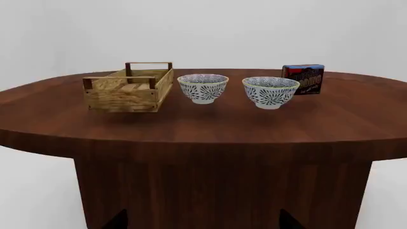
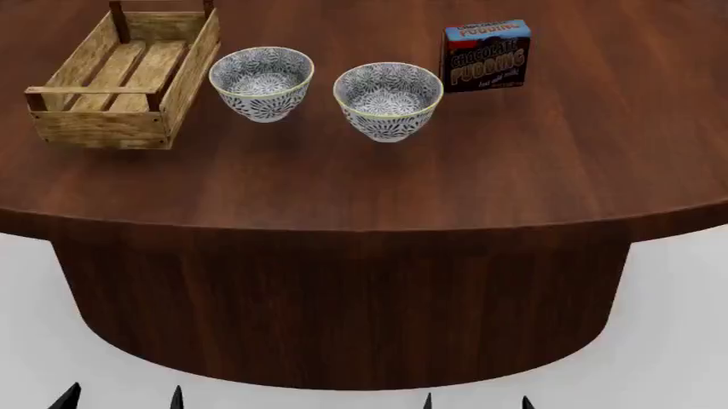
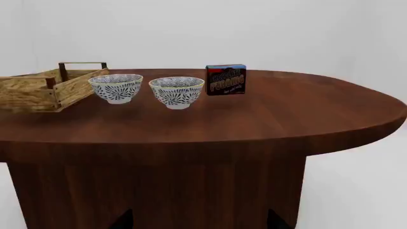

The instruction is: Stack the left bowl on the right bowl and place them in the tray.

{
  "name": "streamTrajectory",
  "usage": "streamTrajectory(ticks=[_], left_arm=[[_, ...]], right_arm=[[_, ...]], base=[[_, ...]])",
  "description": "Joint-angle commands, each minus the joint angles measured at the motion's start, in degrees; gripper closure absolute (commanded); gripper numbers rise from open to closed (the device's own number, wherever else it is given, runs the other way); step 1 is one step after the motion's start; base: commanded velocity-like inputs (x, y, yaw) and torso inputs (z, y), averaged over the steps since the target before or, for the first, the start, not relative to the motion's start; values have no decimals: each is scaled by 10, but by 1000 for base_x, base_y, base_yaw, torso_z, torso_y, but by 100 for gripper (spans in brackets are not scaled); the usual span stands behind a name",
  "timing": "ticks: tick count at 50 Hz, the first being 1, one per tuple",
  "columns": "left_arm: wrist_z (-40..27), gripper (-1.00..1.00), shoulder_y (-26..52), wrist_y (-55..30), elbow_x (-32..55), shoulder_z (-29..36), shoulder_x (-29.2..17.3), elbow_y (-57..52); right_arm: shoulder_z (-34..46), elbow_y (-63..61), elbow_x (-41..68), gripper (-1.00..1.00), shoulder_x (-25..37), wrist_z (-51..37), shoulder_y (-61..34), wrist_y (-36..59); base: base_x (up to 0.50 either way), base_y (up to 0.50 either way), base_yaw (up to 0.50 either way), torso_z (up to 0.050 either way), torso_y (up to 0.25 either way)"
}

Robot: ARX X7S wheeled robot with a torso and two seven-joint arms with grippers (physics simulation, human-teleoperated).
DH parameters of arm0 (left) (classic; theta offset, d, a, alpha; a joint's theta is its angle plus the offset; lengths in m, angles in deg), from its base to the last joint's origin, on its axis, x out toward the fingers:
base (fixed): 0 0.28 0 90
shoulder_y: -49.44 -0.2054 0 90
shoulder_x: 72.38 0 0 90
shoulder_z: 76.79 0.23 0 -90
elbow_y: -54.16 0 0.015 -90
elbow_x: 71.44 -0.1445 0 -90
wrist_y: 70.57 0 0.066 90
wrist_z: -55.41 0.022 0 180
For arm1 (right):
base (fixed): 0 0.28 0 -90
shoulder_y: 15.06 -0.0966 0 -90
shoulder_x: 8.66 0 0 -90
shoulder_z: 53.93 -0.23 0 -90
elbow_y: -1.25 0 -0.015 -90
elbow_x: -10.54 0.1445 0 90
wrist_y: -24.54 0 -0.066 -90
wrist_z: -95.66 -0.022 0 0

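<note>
Two white bowls with a dark blue leaf pattern stand side by side on the wooden table. The left bowl (image 2: 262, 83) (image 1: 202, 88) (image 3: 116, 88) is next to the tray (image 2: 119, 77) (image 1: 129, 88) (image 3: 45, 88), a light-wood slatted crate, empty. The right bowl (image 2: 388, 100) (image 1: 270, 91) (image 3: 177, 91) stands apart from it. My left gripper (image 2: 123, 399) (image 1: 202, 220) and right gripper (image 2: 476, 402) (image 3: 196, 220) are both open and empty, low in front of the table, well short of the bowls. Only their dark fingertips show.
A dark chocolate pudding box (image 2: 486, 55) (image 1: 303, 78) (image 3: 226, 79) stands upright behind and right of the right bowl. The oval brown table (image 2: 455, 170) has a rounded front edge and a solid wooden pedestal below, facing both grippers.
</note>
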Motion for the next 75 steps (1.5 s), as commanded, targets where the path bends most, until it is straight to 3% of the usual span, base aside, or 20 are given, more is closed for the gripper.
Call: streamTrajectory(ticks=[1, 9, 13, 16, 27, 45, 52, 75], left_arm=[[-14, -100, 0, 1, 13, 15, -13, 1], [-39, -100, 11, -98, -32, 29, -50, -66], [-49, -100, 18, -200, -80, 36, -71, -138], [-33, -100, 31, -289, -79, 33, -77, -197], [11, -100, 83, -491, -77, 14, -99, -420], [44, -100, 170, -673, -80, 20, -120, -571], [60, -100, 193, -707, -96, 28, -115, -599], [70, -100, 180, -673, -115, 58, -103, -581]], right_arm=[[27, -1, 22, -100, 22, -27, 0, 0], [39, -113, -14, -100, 58, -38, -30, 103], [33, -170, -15, -100, 76, -31, -50, 166], [30, -214, -22, -100, 90, -29, -61, 216], [27, -364, -48, -100, 122, -20, -96, 402], [5, -486, -52, -100, 142, -6, -163, 545], [46, -507, -79, -100, 167, -13, -168, 564], [43, -500, -60, -100, 155, -11, -161, 554]], base=[[0, 0, 0, 0, 0], [0, 0, 0, 0, 0], [0, 0, 0, 0, 0], [0, 0, 0, 0, 0], [0, 0, 0, 0, 0], [0, 0, 0, 0, 0], [0, 192, 0, 0, 0], [0, 500, 0, 0, 0]])
